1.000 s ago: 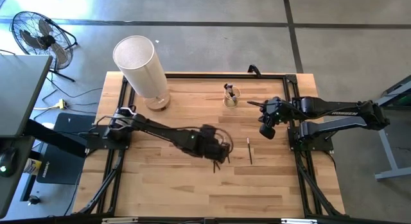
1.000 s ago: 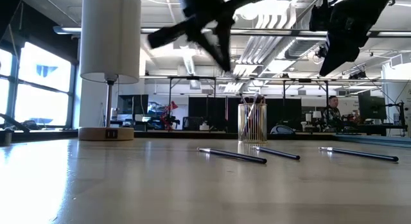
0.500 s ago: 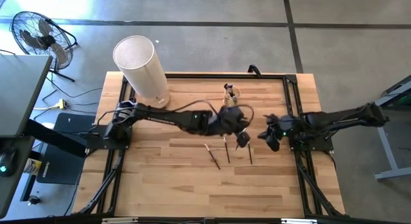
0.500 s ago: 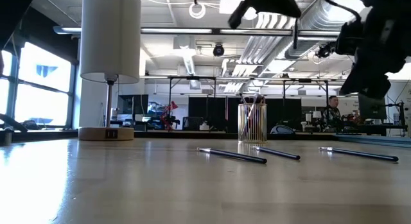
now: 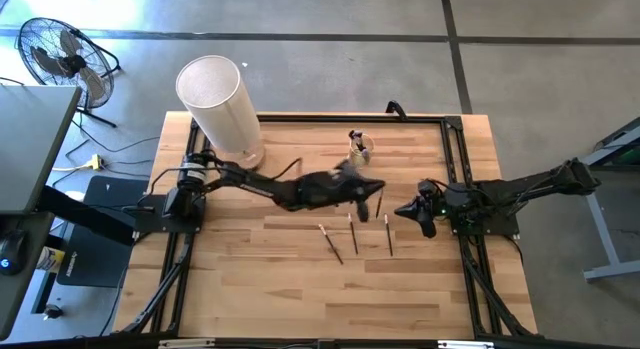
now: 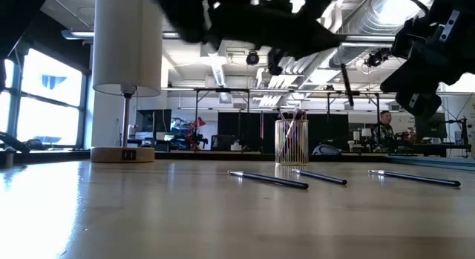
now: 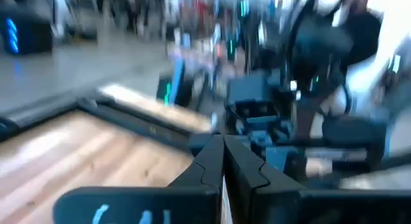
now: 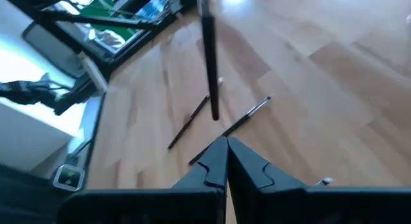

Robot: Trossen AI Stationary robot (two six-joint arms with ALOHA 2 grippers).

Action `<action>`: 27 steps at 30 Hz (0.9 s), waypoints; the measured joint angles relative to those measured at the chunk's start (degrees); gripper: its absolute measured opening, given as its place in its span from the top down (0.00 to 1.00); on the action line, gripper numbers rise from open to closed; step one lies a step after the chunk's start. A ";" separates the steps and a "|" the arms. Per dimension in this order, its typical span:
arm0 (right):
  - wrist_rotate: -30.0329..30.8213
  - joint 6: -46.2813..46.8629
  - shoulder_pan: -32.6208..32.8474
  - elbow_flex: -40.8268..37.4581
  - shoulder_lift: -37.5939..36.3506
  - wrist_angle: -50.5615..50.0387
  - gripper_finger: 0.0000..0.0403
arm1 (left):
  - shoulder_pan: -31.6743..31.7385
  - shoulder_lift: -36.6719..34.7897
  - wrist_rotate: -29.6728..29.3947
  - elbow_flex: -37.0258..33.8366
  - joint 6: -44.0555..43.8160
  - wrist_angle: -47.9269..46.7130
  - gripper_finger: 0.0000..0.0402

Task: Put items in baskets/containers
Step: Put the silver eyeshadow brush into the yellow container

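My left gripper [image 5: 371, 193] hangs above the table's middle, just on the near side of the small gold wire cup [image 5: 360, 146], and is shut on a dark makeup brush [image 5: 365, 207]. That brush hangs in the air in the low view [image 6: 346, 84] and in the right wrist view [image 8: 209, 57]. The cup [image 6: 292, 142] stands near the far edge and holds several brushes upright. Three more brushes lie flat on the wood [image 5: 330, 242] [image 5: 352, 232] [image 5: 388, 234]. My right gripper [image 5: 414, 211] waits shut and empty near the table's right side. My left gripper pinches the dark brush between its two fingers at the brush's upper end [image 6: 343, 67]. The brush is lifted clear of the table and hangs below the fingers, slightly tilted. The wrist view [image 7: 223, 156] shows the fingertips closed together, with the exact place of contact blurred.
A tall white cylinder on a wooden base [image 5: 220, 109] stands at the far left of the table. A black frame [image 5: 455, 139] runs along the table's edges. Bare wood lies toward the near edge [image 5: 300, 299]. A fan [image 5: 60, 54] stands on the floor beyond the table.
My left gripper has carried its brush from above the lying brushes toward the far right, closer to the cup. My right gripper has drawn back from beside the cup toward the near right and moved lower. The three brushes on the table have not moved.
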 joint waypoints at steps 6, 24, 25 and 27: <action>8.21 -1.99 -0.04 0.00 0.02 0.86 1.00 | 2.42 -0.02 -10.61 -15.56 9.98 33.96 1.00; 24.25 -1.89 -0.04 0.04 0.13 8.10 1.00 | 18.92 -0.15 4.73 -7.07 20.24 21.06 1.00; 24.68 -1.28 -0.04 0.04 0.13 8.18 1.00 | 19.41 -0.15 5.27 -7.07 18.78 19.99 1.00; 25.36 -0.75 -0.04 0.04 0.13 8.59 1.00 | 20.04 0.36 6.39 -6.98 17.29 17.12 1.00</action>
